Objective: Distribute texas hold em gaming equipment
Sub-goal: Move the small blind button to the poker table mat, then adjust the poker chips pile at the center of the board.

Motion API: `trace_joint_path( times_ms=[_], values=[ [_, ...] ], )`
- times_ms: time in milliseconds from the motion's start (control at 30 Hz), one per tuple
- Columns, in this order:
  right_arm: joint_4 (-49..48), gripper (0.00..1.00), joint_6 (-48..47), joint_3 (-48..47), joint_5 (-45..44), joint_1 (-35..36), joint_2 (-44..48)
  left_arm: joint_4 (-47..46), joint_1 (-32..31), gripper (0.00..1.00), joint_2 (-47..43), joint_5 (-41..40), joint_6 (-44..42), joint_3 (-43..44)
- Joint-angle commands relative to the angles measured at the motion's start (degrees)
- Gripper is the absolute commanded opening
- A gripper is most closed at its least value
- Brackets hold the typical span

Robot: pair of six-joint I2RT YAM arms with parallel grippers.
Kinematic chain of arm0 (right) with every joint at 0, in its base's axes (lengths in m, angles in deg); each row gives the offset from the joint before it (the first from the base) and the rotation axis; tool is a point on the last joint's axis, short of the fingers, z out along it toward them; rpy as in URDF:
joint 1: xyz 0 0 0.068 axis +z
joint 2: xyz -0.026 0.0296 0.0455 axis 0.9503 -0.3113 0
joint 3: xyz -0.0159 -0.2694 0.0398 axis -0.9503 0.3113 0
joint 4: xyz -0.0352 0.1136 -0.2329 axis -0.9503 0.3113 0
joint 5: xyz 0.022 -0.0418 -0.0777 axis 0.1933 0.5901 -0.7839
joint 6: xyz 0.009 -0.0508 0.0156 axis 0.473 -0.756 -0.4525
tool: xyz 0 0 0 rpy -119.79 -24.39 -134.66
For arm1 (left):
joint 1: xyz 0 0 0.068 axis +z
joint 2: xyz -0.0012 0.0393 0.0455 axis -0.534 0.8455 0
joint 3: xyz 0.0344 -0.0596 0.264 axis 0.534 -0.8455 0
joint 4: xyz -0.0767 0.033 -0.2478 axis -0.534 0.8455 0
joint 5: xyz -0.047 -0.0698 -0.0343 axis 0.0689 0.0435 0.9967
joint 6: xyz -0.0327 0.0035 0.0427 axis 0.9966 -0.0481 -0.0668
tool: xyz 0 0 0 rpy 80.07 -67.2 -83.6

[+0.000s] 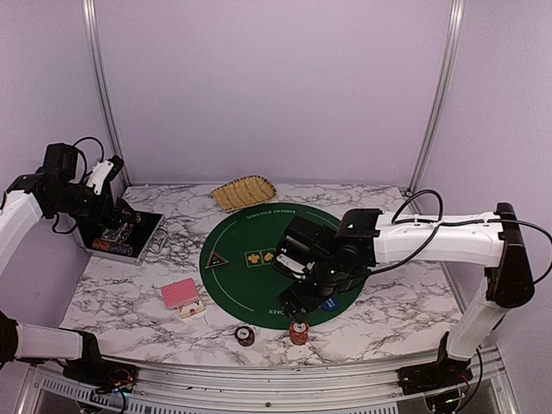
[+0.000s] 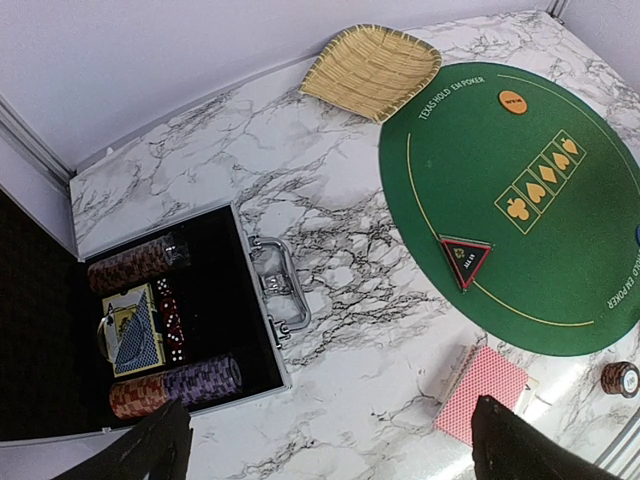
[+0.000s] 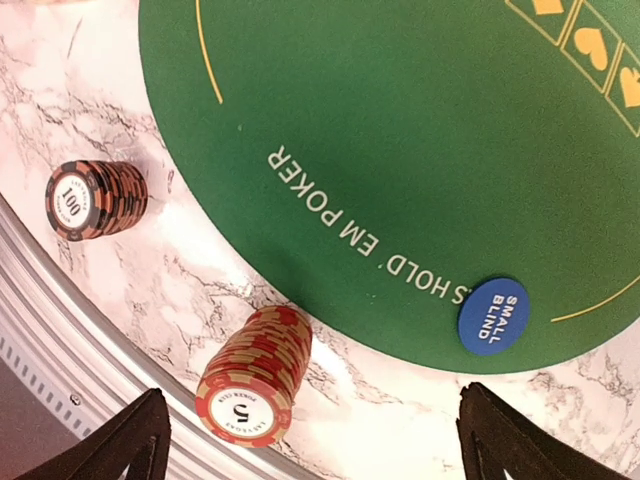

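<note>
Risk first. The red chip stack [image 3: 255, 385] stands on the counter [image 3: 400, 420] just off the green mat [image 3: 400, 120], close to the counter's near edge. If you bring the right tool [image 3: 312, 390] down off centre, one finger will likely clip the stack's side. It could tip over, and loose chips could roll over that edge.

The blue button [image 3: 493, 315] lies flat on the mat's rim. A pinch there may snag the mat and drag it, since the button offers little to grip.

The dark chip stack [image 3: 95, 198] stands well apart from the red one and looks safe from a stray finger.

Right tool: fingers spread wide, holding nothing and touching nothing. How high it hangs above the red stack cannot be judged reliably from the wrist view.

Left tool [image 2: 330, 403]: fingers also wide apart and empty, poised above the open case [image 2: 210, 290], where more chips lie.

The cards [image 2: 482, 392] lie on the counter beside the mat, and the triangular button [image 2: 465, 258] on the mat.
</note>
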Motion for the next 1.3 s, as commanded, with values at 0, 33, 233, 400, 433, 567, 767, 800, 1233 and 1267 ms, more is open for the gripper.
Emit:
trace_joint_path(
  times_ms=[0, 33, 233, 400, 433, 567, 767, 800, 1233, 1267],
  values=[
    [1.4, 0.96, 0.0, -2.7, 1.5, 2.2, -2.8, 1.9, 0.2, 0.99, -0.6, 1.1, 0.0, 1.1],
    [1.4, 0.95, -0.2, -2.8, 1.5, 2.6, -3.8, 1.9, 0.2, 0.99, -0.7, 1.0, -0.1, 1.1],
    [0.2, 0.9, -0.2, -3.0, 1.6, 3.1, -5.9, 2.0, 0.2, 0.99, -0.9, 1.1, -0.1, 1.3],
    [-0.8, 0.86, -0.3, -2.6, 3.1, 3.3, -6.5, 2.0, 0.2, 0.99, -0.8, 1.3, -0.1, 1.3],
    [-0.9, 0.86, -0.4, -2.5, 3.2, 3.4, -6.5, 2.1, 0.2, 0.99, -0.9, 1.2, -0.2, 1.3],
    [-1.3, 0.83, -0.4, -2.1, 3.3, 4.1, -7.1, 2.1, 0.2, 0.99, -0.8, 1.1, -0.2, 1.2],
    [-1.7, 0.79, 0.0, -1.1, 3.3, 4.6, -7.5, 2.0, 0.2, 0.99, -0.8, 1.0, -0.3, 1.3],
    [-1.7, 0.79, 0.1, -1.0, 3.2, 4.7, -7.6, 2.1, 0.2, 0.99, -0.8, 0.9, -0.3, 1.3],
    [-2.7, 0.67, 0.1, 1.1, 0.8, 4.7, -7.9, 2.1, 0.2, 0.99, -0.8, 0.9, -0.2, 1.5],
    [-2.7, 0.66, 0.1, 1.1, 0.6, 4.7, -7.9, 2.1, 0.2, 0.99, -0.8, 0.9, -0.2, 1.5]
  ],
)
